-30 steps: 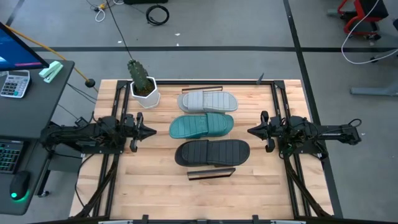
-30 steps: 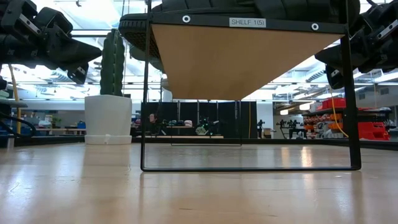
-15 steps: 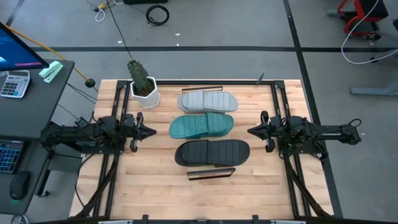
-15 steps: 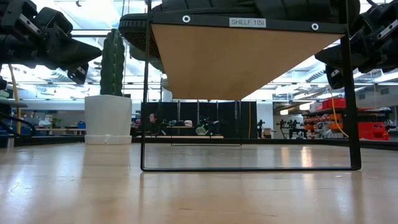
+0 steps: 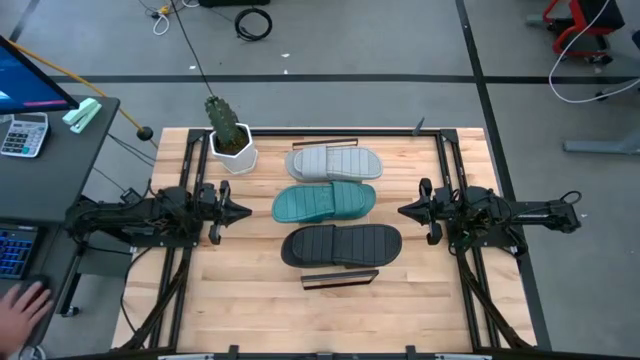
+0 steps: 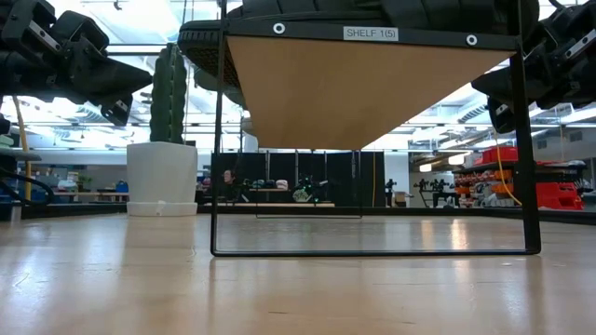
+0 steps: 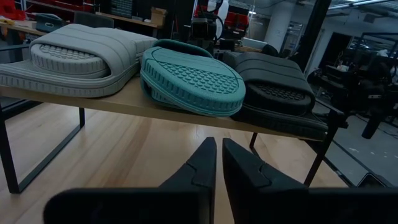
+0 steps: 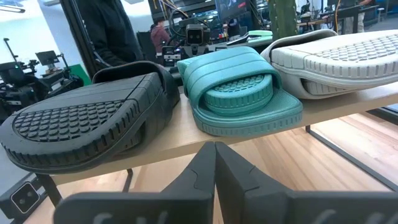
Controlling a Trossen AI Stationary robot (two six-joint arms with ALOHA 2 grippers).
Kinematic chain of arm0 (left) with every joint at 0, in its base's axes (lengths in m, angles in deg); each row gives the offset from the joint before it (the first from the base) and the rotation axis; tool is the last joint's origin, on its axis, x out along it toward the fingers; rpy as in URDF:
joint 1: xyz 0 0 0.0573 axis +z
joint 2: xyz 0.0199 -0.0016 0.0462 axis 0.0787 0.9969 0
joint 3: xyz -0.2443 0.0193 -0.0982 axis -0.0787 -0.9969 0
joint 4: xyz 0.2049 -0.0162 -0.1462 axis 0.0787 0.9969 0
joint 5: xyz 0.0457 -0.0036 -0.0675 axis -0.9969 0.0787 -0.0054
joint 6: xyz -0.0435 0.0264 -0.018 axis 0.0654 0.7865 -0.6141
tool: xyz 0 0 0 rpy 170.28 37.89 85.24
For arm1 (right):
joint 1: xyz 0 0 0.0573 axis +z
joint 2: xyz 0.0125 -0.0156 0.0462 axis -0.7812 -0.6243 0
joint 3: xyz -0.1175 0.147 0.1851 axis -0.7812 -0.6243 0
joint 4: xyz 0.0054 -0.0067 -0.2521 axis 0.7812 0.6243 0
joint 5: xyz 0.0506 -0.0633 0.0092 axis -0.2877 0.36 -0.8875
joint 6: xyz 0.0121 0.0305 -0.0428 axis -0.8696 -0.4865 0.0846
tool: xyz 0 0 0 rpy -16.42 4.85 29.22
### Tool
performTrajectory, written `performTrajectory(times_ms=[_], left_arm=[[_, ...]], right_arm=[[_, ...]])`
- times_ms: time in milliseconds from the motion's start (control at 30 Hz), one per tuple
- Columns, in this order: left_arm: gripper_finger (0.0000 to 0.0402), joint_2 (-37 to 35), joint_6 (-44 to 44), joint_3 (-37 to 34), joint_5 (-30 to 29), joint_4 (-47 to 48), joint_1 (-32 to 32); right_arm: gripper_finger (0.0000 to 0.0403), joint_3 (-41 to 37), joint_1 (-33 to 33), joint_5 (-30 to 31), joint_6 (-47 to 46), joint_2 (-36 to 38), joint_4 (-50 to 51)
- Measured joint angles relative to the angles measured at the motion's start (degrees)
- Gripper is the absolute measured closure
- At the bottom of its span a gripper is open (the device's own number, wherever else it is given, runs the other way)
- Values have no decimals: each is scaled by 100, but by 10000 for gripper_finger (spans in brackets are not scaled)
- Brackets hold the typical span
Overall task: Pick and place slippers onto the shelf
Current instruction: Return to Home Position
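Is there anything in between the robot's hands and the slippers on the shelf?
Nothing visible does. The left hand and the right hand point at the shelf from either side, with only table between them and the slippers. The potted cactus stands off to the side.

Left arm, stretched level, end effector [image 5: 243, 211] near one long side of the shelf [image 6: 363, 93], fingers drawn to a thin slit, empty; right arm, mirrored off the shelf's opposite long side, end effector [image 5: 403, 211] facing it, fingers pressed together, empty.
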Motion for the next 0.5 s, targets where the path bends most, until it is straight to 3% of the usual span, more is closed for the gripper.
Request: performTrajectory(times_ms=[500], left_arm=[[367, 0, 0, -1, 0, 0, 1]], right_arm=[[389, 0, -2, 0, 0, -2, 0]])
